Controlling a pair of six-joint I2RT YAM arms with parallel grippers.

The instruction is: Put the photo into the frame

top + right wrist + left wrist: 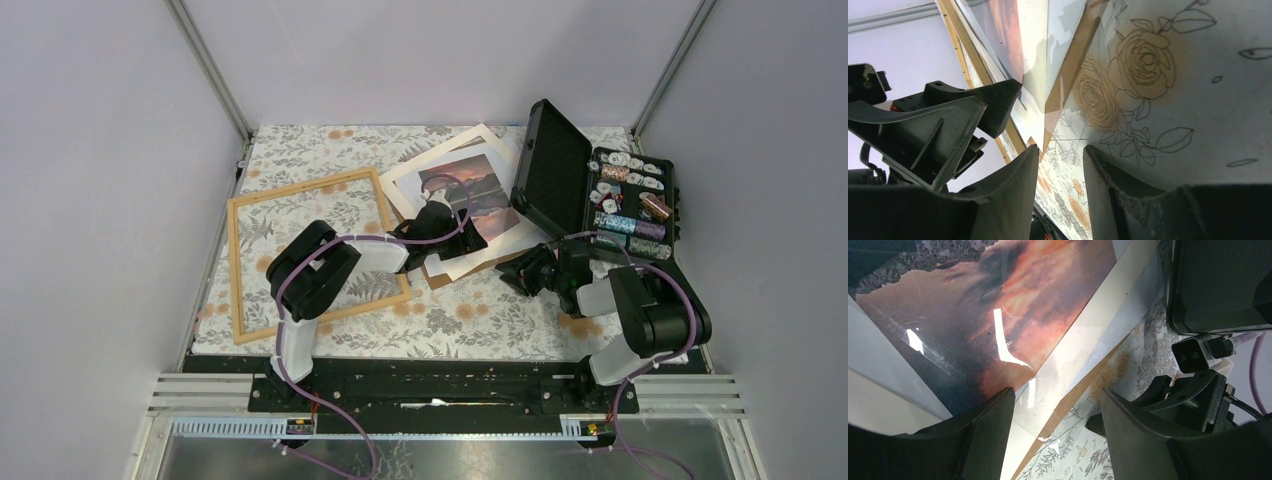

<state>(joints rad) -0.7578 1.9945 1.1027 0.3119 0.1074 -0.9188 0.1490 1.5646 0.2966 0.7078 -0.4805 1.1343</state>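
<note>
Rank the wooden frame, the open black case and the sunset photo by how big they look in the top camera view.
Largest: the frame, widest outline.
Next: the black case, lid and tray together, somewhat smaller.
Smallest: the photo, clearly, though partly covered.

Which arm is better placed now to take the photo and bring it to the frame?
Left, probably. The left gripper hangs open directly over the photo, and the frame lies on that arm's side. The right gripper sits low near the black case, farther from the frame.
</note>
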